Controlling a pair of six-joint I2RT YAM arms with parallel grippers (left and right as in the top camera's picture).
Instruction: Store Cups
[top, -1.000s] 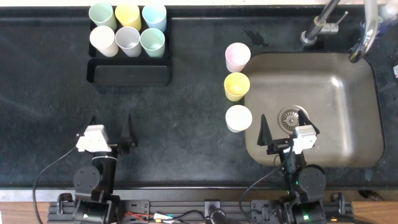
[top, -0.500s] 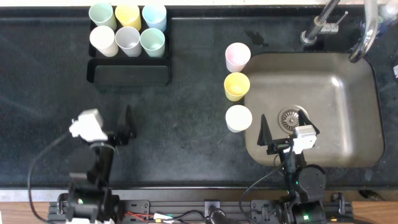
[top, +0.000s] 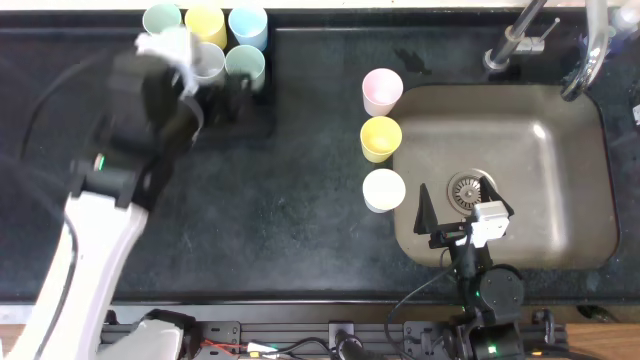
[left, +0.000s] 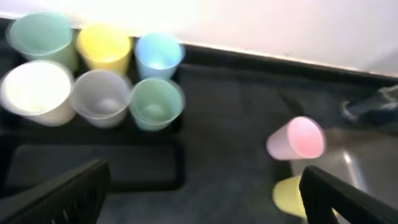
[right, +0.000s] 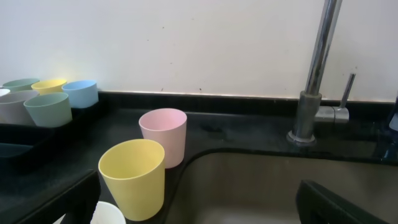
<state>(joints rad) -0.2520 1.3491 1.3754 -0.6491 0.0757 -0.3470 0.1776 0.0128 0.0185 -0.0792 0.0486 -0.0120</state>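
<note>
The left arm has swung up from its place low on the counter (top: 300, 200) and now stretches to the far left corner, while the right arm has not shifted. The left hand (top: 225, 95) hangs above the front of the black tray (top: 258, 122), its two fingers spread wide with nothing between them. Its wrist view looks down on the tray's bare front section, with the stored cups beyond.

The right hand (top: 460, 215) sits low over the near side of the sink (top: 540, 130), fingers likewise wide apart and empty, facing the tap (top: 520, 40).

Six cups (left: 102, 96) stand upright in the back of the tray in two rows of three: green, yellow and blue behind, and white, grey and green in front. Three more wait outside it in a line along the sink's left rim. The pink cup (top: 381, 90) is farthest back, the yellow cup (top: 380, 138) is in the middle and the white cup (top: 383, 189) is nearest the arms. All three are upright, mouths up, and well apart from the tray.
</note>
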